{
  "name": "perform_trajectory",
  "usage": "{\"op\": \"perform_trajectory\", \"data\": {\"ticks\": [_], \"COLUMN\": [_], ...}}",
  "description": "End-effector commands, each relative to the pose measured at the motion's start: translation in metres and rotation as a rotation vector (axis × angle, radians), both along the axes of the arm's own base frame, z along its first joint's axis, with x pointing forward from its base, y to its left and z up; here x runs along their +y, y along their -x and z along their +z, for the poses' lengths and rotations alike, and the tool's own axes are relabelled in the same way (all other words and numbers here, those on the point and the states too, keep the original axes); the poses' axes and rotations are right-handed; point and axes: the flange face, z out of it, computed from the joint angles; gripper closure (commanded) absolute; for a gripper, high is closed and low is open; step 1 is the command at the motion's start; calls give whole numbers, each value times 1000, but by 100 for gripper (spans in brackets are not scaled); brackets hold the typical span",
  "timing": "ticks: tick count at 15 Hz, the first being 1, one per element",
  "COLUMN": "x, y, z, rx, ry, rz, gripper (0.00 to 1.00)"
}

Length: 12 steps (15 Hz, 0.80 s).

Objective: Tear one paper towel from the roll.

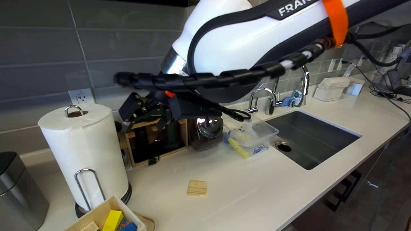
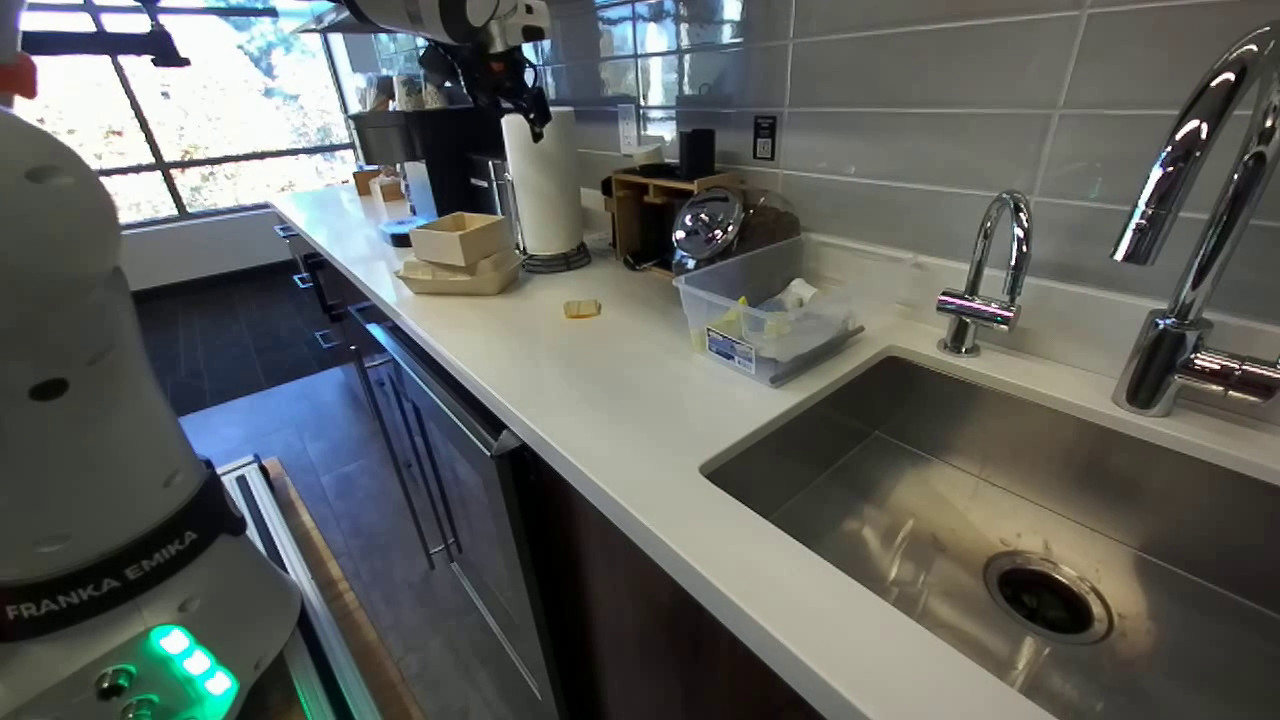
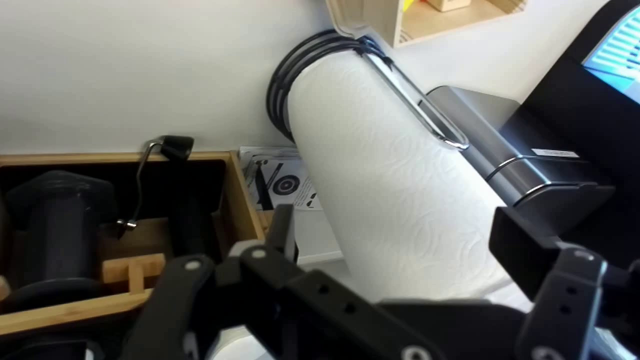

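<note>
The roll (image 1: 85,157) is a big white cylinder standing upright on a wire holder with a chrome side bar and a black coil base. It also shows in an exterior view (image 2: 548,195) and slants across the wrist view (image 3: 390,165). The paper towel is wound on the roll; no loose sheet stands out. My gripper (image 1: 136,112) is open and empty, beside the upper part of the roll. In an exterior view the gripper (image 2: 525,112) overlaps the roll's top. In the wrist view the fingers (image 3: 402,240) are spread wide with the roll's upper part seen between them; contact cannot be told.
A wooden organizer (image 1: 184,136) stands against the wall beside the roll. A grey metal canister (image 1: 22,192) is on its other side. A box of blocks (image 1: 130,211) sits in front. A tan square pad (image 1: 197,187), a clear bin (image 1: 271,131) and the sink (image 1: 321,141) follow along the counter.
</note>
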Motion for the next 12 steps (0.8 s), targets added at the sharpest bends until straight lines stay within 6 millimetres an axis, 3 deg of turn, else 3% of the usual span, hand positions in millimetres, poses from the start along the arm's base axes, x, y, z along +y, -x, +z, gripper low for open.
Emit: {"op": "perform_trajectory", "data": {"ticks": [1,4,8,12], "x": [5,4,25,29], "y": [-1,-4,-18,-22], "z": [-1,-1,-1,1], "rx": [7,9,20,75], "ry": [-8,-14,-96,-160], "rz": [-1,-8,21,-46], "gripper": [0,0,0,0]}}
